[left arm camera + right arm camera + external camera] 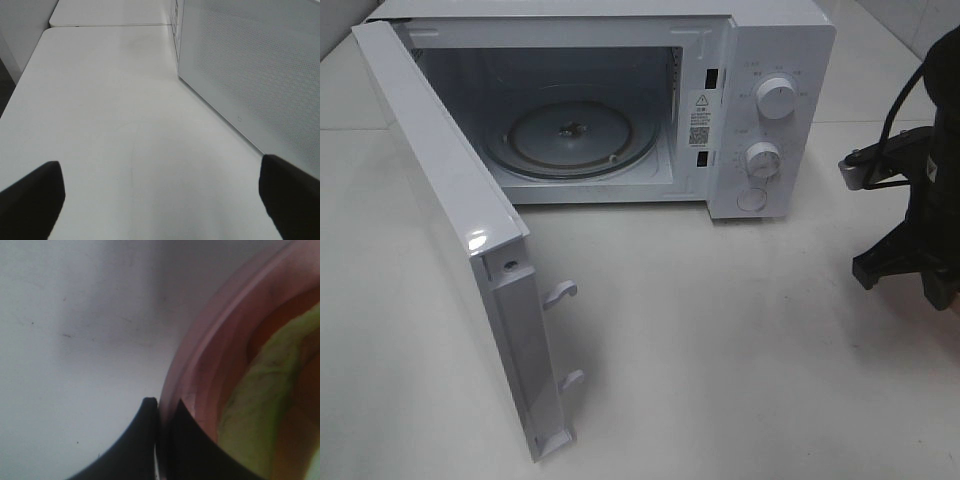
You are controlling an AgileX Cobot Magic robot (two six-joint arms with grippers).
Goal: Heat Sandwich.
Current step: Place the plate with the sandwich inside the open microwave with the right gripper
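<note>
**Q:** Where is the sandwich, and what holds it?

**A:** The sandwich (260, 390) lies on a pink plate (200, 350). Your right gripper (164, 406) has its fingers pressed together on the plate's rim. Only the right wrist view shows this. Your left gripper (160, 195) hangs empty over the table (125, 100) beside the door's mesh, its fingers spread wide.

**Q:** How do you carry it well?

**A:** A rim pinch probably lets the plate tip, so lift it level and move slowly. Head for the upper middle of the overhead frame. The microwave (770, 60) stands open there, with its door (450, 190) swung toward the left edge. Set the plate centred on the glass turntable (570, 135).

**Q:** What stays unclear?

**A:** The overhead frame shows only a sliver of the plate and no sandwich, and your right arm (920, 200) is cut off at its right edge. The wrist close-up is blurred, so I cannot tell whether the plate rests on the table or is lifted.
</note>
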